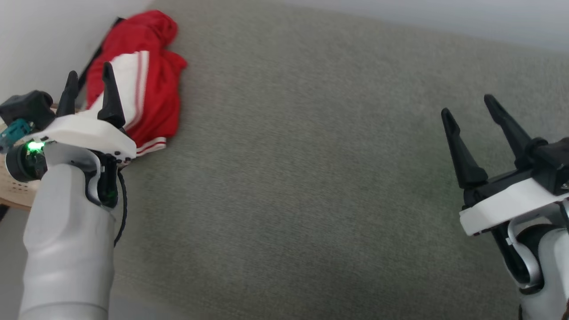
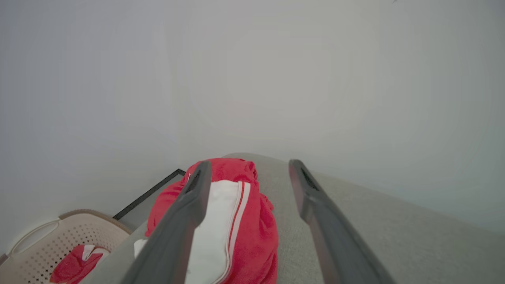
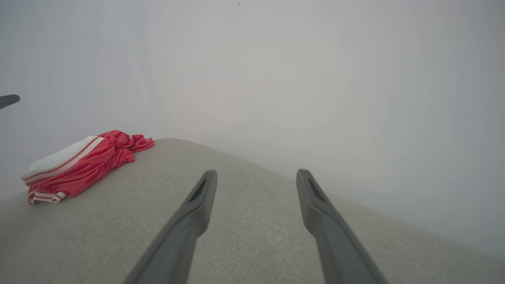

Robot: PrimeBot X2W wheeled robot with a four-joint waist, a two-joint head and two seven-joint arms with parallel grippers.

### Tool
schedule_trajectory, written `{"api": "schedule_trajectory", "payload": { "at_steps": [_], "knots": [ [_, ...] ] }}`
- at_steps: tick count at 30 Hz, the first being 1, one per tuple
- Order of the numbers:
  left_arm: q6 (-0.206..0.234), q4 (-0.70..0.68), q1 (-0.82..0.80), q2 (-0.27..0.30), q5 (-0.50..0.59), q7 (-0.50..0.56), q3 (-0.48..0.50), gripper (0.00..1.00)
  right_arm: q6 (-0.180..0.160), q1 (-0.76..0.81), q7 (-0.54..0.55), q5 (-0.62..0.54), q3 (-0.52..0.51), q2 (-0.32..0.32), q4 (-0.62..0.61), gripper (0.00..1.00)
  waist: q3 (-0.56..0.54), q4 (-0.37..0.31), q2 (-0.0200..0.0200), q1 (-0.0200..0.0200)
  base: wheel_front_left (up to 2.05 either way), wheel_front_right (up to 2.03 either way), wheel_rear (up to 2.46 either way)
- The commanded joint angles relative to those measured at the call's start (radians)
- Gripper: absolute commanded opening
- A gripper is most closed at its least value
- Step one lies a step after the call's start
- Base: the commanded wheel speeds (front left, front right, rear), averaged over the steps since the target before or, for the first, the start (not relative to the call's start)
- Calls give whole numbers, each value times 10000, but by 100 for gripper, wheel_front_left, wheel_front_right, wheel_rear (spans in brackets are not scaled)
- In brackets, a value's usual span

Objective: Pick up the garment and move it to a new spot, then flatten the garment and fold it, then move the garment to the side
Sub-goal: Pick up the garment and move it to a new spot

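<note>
We see the garment [image 1: 146,89] lying crumpled at the far left corner of the grey fabric-covered surface [image 1: 311,178], red cloth bunched around a white sleeve with red stripes, right against the pale wall. Our left gripper [image 1: 89,70] hovers just beside the garment on its near side, jaws spread wide and holding nothing. In the left wrist view the garment [image 2: 252,221] sits between and beyond the two fingers. Our right gripper [image 1: 466,104] hangs well apart from the garment, over bare grey fabric, jaws wide and empty too. A beige perforated basket [image 2: 79,232] stands just left of the garment, off the surface, with a small red-and-white bundle [image 2: 73,264] inside it.
</note>
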Motion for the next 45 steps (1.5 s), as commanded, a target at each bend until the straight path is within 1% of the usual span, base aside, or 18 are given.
{"api": "schedule_trajectory", "payload": {
  "at_steps": [1, 6, 9, 11, 12, 14, 18, 20, 24, 25, 26, 31, 34, 36, 37, 45],
  "knots": [
    [-28, 290, -249, 51, -19, -52, 40, 100, 1, -143, 68, -16, 17, -61, -137, 100, 444, -381, 0, 0, 0, 0, 0],
    [201, 2427, -1417, 443, -77, 127, 132, 100, 1, -395, 423, 32, 177, -301, -742, 100, 990, -800, 0, 0, 0, 0, 0],
    [488, 3607, -1978, 558, -188, 652, 237, 100, 1, -504, 680, 57, 231, -402, -1100, 100, 1244, -1003, 0, 0, 0, 0, 0],
    [816, 4243, -2306, 687, -242, 1115, 272, 100, 1, -584, 846, 41, 253, -472, -1369, 100, 1393, -1124, 0, 0, 0, 0, 0],
    [867, 4450, -2429, 695, -326, 1396, 310, 100, 1, -599, 929, 48, 269, -488, -1476, 100, 1455, -1181, 0, 0, 0, 0, 0],
    [1199, 4770, -2509, 749, -401, 2095, 391, 100, 1, -636, 1068, 57, 293, -527, -1721, 100, 1581, -1277, 0, 0, 0, 0, 0],
    [1513, 4994, -2500, 720, -586, 3533, 438, 100, 1, -731, 1297, 41, 261, -578, -2025, 100, 1771, -1392, 0, 0, 0, 0, 0],
    [1515, 5063, -2431, 647, -544, 4143, 351, 100, 1, -738, 1356, 25, 240, -588, -2112, 100, 1814, -1411, 0, 0, 0, 0, 0],
    [1612, 5120, -2406, 601, -499, 4454, 233, 100, 1, -776, 1429, 10, 210, -598, -2156, 100, 1888, -1435, 0, 0, 0, 0, 0],
    [1682, 5123, -2405, 609, -531, 4367, 245, 100, 1, -785, 1430, 16, 181, -572, -2143, 100, 1894, -1426, 0, 0, 0, 0, 0],
    [1668, 5120, -2409, 646, -454, 4264, 179, 0, 1, -792, 1437, 13, 166, -552, -2129, 100, 1895, -1411, 0, 0, 0, 0, 0],
    [1376, 5020, -2720, 946, -478, 3448, 112, 0, 1, -777, 1346, -6, 60, -515, -2006, 100, 1797, -1290, 0, 0, 0, 0, 0],
    [1172, 4977, -2927, 1244, -364, 2921, -2, 0, 1, -695, 1270, 29, -101, -439, -1921, 100, 1661, -1184, 0, 0, 0, 0, 0],
    [1024, 4968, -3065, 1424, -321, 2665, -85, 0, 1, -622, 1184, 28, -206, -355, -1860, 100, 1518, -1098, 0, 0, 0, 0, 0],
    [1024, 4968, -3065, 1424, -321, 2665, -85, 0, 1, -622, 1184, 28, -206, -355, -1860, 100, 1518, -1098, 0, 0, 0, 0, 0],
    [515, 4693, -3754, 1928, 76, 1651, -581, 0, 1, -270, 764, 21, -613, -19, -1512, 100, 737, -704, 0, 0, 0, 0, 0]
  ]
}}
